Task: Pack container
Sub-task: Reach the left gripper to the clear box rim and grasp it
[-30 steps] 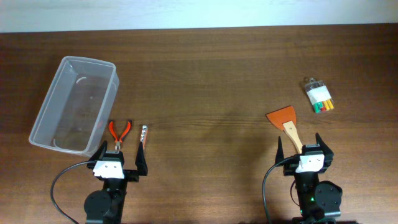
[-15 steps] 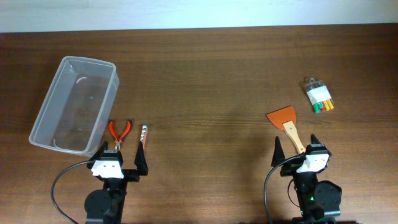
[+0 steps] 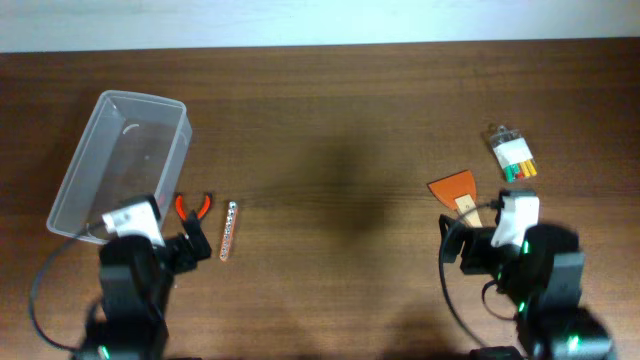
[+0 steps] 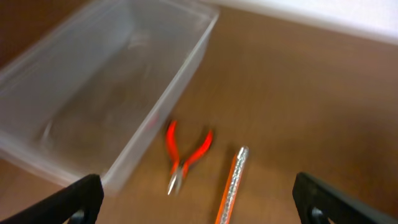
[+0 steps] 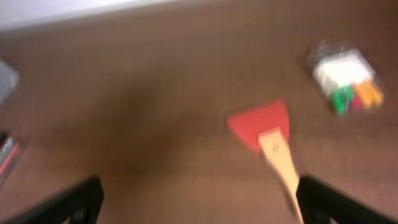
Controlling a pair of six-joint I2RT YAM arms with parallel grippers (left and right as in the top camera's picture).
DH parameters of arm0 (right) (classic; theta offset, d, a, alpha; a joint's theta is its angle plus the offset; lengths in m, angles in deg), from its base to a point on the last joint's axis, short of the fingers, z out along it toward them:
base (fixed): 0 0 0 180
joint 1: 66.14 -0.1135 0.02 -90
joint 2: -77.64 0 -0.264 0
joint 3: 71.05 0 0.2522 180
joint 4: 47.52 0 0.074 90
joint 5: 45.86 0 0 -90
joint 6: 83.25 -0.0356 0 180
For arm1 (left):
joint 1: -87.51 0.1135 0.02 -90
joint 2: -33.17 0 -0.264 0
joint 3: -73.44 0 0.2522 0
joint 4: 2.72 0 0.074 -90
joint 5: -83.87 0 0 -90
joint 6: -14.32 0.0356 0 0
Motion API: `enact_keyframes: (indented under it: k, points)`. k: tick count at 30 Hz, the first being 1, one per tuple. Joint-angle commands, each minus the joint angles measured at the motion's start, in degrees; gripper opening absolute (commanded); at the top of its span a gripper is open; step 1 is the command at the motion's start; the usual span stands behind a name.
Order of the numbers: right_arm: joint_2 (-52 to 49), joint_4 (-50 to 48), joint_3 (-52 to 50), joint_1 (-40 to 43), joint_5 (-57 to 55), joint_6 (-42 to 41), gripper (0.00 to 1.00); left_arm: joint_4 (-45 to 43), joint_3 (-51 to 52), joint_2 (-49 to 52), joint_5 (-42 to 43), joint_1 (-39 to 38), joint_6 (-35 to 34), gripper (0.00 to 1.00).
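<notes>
The clear plastic container [image 3: 120,165] lies empty at the far left; it also shows in the left wrist view [image 4: 106,81]. Red-handled pliers [image 3: 193,207] and a thin silver-and-orange stick [image 3: 228,229] lie just right of it, also seen from the left wrist as pliers [image 4: 185,152] and stick [image 4: 232,183]. An orange spatula with a wooden handle [image 3: 458,193] and a clear pack of coloured pieces [image 3: 512,153] lie at the right. My left gripper [image 4: 196,205] is open and empty above the pliers. My right gripper [image 5: 199,202] is open and empty beside the spatula [image 5: 267,134].
The dark wooden table [image 3: 330,120] ends at a pale strip along the far edge. The pack of coloured pieces shows blurred in the right wrist view [image 5: 345,78].
Both arms have risen from their rest pose near the front edge and moved forward; the left one shifted left toward the container. No object has moved.
</notes>
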Motion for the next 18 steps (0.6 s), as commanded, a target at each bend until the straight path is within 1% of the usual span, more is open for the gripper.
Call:
enact_keyframes:
  k: [1,4,7,8,10,14,15,16,18]
  points:
    - [-10.49,9.18,12.72,-0.37,1.40,0.00,0.99,8.24,-12.35,11.98,1.49,3.80,-2.60,0.99]
    - [-19.39,18.25,22.56,-0.37,1.36,-0.02,0.99,20.24,-24.52,22.88,1.90,6.99,-2.58,0.99]
    - [-26.69,25.49,29.94,-0.37,2.01,-0.02,0.99,31.65,-35.71,32.30,5.18,8.85,-2.60,0.99]
    - [-28.15,26.93,31.34,-0.37,2.01,-0.02,0.99,33.22,-37.44,34.05,5.64,9.09,-2.60,0.99]
    - [-30.84,28.83,33.59,-0.37,2.03,-0.02,0.99,35.36,-39.95,37.03,5.90,9.38,-2.60,0.99]
    - [-33.62,28.79,34.49,-0.37,2.43,0.02,0.99,34.60,-40.50,40.37,5.03,10.08,-2.97,0.99]
    - [-34.03,28.81,34.49,-0.37,2.45,0.55,0.99,34.25,-40.50,41.09,4.48,10.73,-5.14,0.99]
    - [-34.60,28.83,34.49,-0.37,2.43,1.60,0.99,34.25,-40.50,41.92,2.95,11.85,-9.44,0.99]
    - [-35.30,28.83,34.49,-0.37,2.43,2.82,0.99,34.56,-40.50,43.36,1.70,14.62,-15.96,0.99]
